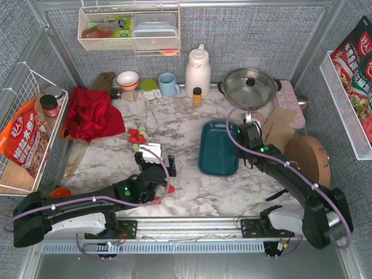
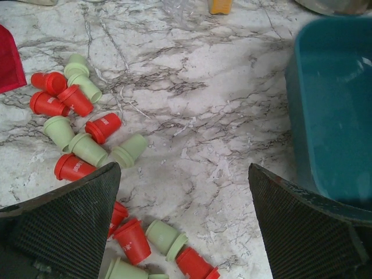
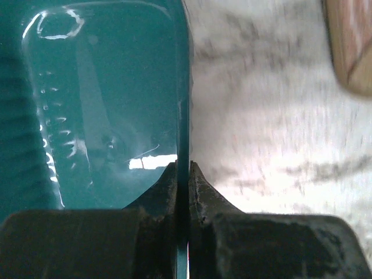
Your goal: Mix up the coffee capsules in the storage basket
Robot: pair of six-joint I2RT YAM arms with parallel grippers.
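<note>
We pinch the basket's [image 3: 104, 116] wall in our right gripper [image 3: 183, 170]; our left gripper [image 2: 183, 174] hangs spread over the capsules [image 2: 87, 148].

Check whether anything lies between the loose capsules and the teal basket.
Nothing visible does: only bare marble separates the coffee capsules from the storage basket. The right pincer grips the basket's wall.

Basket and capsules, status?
Left gripper open over loose capsules on the table. Right gripper shut on the basket wall. Basket empty. Nothing between capsules and basket.
</note>
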